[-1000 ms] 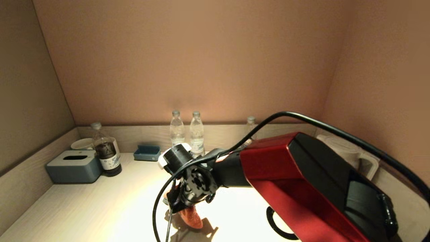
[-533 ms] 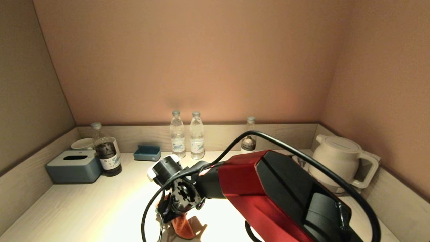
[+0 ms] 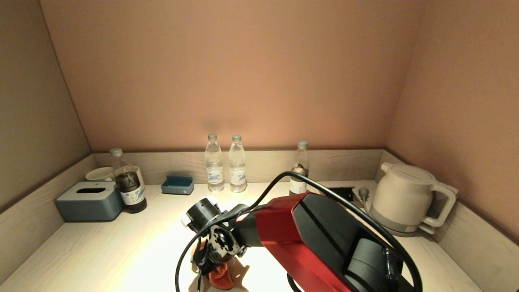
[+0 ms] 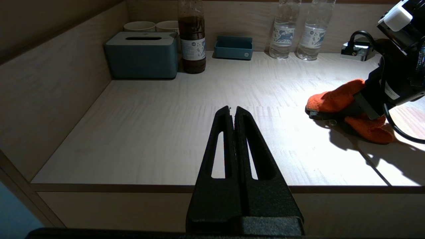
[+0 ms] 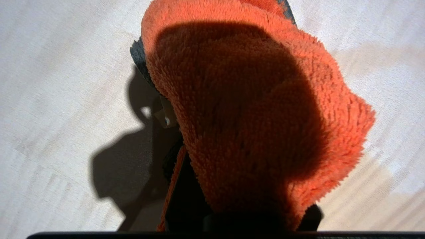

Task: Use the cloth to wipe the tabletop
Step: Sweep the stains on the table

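Your right claw [image 3: 209,265] was clamped on the cloth [image 3: 221,275], pressed to the tabletop [image 3: 101,251] directly beneath it: mid-wipe, with most surface likely left. Left claw [image 4: 233,113] together, parked.

Fluffy cloth [image 5: 252,109], matt woodgrain tabletop [image 4: 159,126]

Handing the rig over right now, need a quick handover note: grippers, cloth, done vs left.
Right gripper: shut on the orange cloth, pressing it on the tabletop near the front edge, centre.
Left gripper: shut, empty, parked off the front edge on the left side.
Done: cloth picked up, in contact with the surface; how much is already wiped cannot be told.
Left: sweep the rest of the tabletop, keeping off the tissue box, dark bottle, water bottles and kettle at the back.
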Controlling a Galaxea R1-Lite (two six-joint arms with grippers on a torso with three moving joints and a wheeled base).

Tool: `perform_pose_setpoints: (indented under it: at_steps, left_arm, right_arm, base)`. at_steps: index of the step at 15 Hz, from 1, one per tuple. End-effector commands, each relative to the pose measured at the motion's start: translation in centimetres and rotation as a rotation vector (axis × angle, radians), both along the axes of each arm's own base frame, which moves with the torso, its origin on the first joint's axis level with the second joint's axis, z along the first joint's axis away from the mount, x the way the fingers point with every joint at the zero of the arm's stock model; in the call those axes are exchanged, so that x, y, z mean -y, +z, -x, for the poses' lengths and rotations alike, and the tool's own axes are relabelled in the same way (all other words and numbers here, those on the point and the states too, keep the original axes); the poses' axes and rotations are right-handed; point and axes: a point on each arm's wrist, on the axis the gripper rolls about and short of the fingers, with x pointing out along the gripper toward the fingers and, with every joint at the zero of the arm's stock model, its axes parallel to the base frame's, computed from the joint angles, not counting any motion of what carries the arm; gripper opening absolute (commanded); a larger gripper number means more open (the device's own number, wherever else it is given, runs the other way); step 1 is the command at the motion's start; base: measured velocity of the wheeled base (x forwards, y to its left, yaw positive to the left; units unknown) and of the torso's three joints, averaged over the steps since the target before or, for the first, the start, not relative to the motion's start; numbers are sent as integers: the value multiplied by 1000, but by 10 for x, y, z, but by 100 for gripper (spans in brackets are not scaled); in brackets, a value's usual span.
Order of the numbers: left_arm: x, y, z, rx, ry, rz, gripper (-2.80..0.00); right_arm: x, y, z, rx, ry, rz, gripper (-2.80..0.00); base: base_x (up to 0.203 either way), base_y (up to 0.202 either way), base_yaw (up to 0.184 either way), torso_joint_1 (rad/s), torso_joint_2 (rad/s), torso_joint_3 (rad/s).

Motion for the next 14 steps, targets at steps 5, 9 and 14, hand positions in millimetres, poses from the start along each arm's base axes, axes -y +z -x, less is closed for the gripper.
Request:
perform_pose_setpoints:
  at_steps: [5,9,14]
  left_arm:
    - [0,0,0,0,0,0,-280]
    - [0,0,0,0,0,0,-280]
    - [0,0,0,0,0,0,-280]
  right_arm:
    - [25,-8,-26,-7,-58,32,-280]
    - [67,7,-61,1,-173,20,-280]
    - [95,17,-75,-5,-241,15,-280]
  base:
    - [0,0,0,0,0,0]
    - [0,0,0,0,0,0]
    - [0,0,0,0,0,0]
